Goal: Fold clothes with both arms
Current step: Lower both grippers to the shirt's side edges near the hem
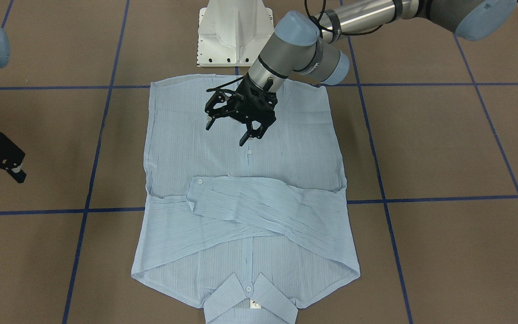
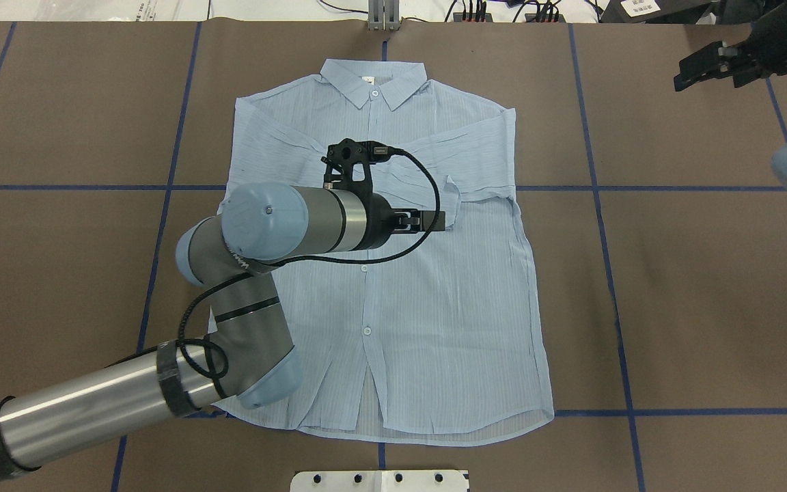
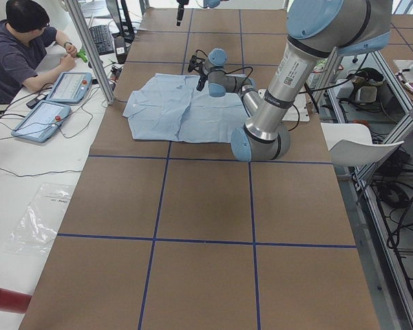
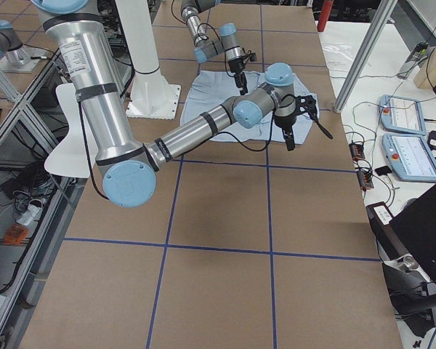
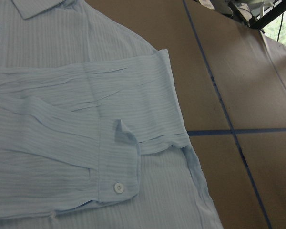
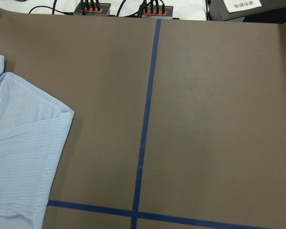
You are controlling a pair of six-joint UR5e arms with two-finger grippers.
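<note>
A brown-covered table (image 2: 708, 273), marked into squares by blue tape lines (image 2: 598, 188), fills the scene, with the robot's white pedestal base (image 1: 235, 36) at one edge. The light-blue striped shirt (image 2: 434, 307) lies flat on it, front up and buttoned, directly under the left pincer (image 1: 227, 130). Its collar (image 2: 373, 85) is on the side of that pincer away from the base, with a small neck label (image 1: 255, 305) inside it. The hem is on the base side. Both sleeves are folded across the chest and cross each other just beyond the left pincer, toward the collar. The upper sleeve ends in a cuff (image 5: 117, 186) with a white button and one corner turned up. The cuff lies near the pincer's tips, on the collar side and toward the robot's right.

The left pincer hangs over the button line at mid-shirt, its fingers apart with nothing between them. The tips do not touch the cloth. The left arm (image 2: 277, 225) reaches in over the shirt's hem-side corner.

The right pincer (image 2: 701, 68) is well apart from the shirt, above bare table out past the garment's shoulder, its fingers apart and empty. Its wrist camera shows that shoulder corner at one side and a crossing of tape lines below. The right arm (image 4: 203, 127) stretches out to it from the base.

Beyond the collar side of the table, a person (image 3: 17, 48) sits at a white side table (image 3: 27, 206) with two tablet-like pendants (image 3: 51, 103) on it.
</note>
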